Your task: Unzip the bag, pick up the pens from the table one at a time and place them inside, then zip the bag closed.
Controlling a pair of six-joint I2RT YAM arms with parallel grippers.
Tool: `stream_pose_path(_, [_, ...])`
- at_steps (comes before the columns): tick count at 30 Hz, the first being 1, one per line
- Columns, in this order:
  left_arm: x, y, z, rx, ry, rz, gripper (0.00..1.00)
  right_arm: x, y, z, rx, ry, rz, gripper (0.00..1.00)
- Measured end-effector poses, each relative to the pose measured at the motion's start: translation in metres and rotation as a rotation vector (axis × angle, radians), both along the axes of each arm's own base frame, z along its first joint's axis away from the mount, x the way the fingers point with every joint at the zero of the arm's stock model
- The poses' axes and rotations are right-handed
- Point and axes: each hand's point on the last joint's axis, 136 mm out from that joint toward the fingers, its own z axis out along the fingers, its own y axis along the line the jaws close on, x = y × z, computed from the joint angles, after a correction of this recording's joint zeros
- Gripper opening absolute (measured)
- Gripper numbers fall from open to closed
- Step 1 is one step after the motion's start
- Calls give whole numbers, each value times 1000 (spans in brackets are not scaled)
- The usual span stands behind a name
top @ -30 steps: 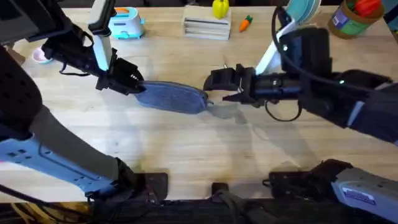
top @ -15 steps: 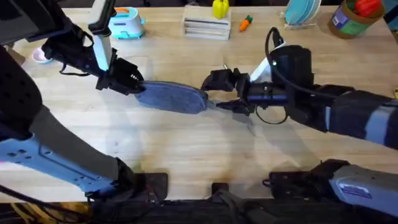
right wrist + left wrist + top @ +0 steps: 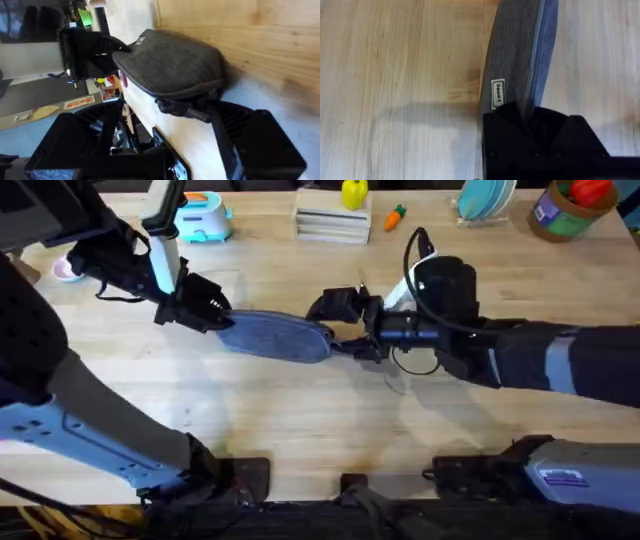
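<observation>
The blue-grey bag (image 3: 278,337) is held up above the middle of the table (image 3: 300,420), zipper running along its length. My left gripper (image 3: 216,314) is shut on the bag's left end; the left wrist view shows the fabric (image 3: 515,50) running into my left gripper (image 3: 527,112). My right gripper (image 3: 338,328) is open at the bag's right end, one finger on each side of it. In the right wrist view the bag (image 3: 175,65) and its dark zipper pull (image 3: 186,108) sit between my spread fingers (image 3: 255,145). The pens are out of view.
Along the far edge stand a toy toaster (image 3: 203,218), a stack of flat white pieces (image 3: 332,223), a small orange carrot (image 3: 395,218), teal plates (image 3: 485,198) and a green tub (image 3: 572,210). Bare wood lies in front of the bag.
My right arm has moved left along the table until its open fingers straddle the bag's right end. The left gripper and the bag have not moved.
</observation>
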Motion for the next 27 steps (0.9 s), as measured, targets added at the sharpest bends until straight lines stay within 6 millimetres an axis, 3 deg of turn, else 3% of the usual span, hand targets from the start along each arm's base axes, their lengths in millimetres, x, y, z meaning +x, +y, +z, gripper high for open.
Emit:
stream_pose_path(12, [0,0,0,0,-1,0,43,8,11,34,118,-98,20,996])
stream_pose_path(27, [1,3,-1,5,-3,6,43,8,17,56,222,-128,32,996])
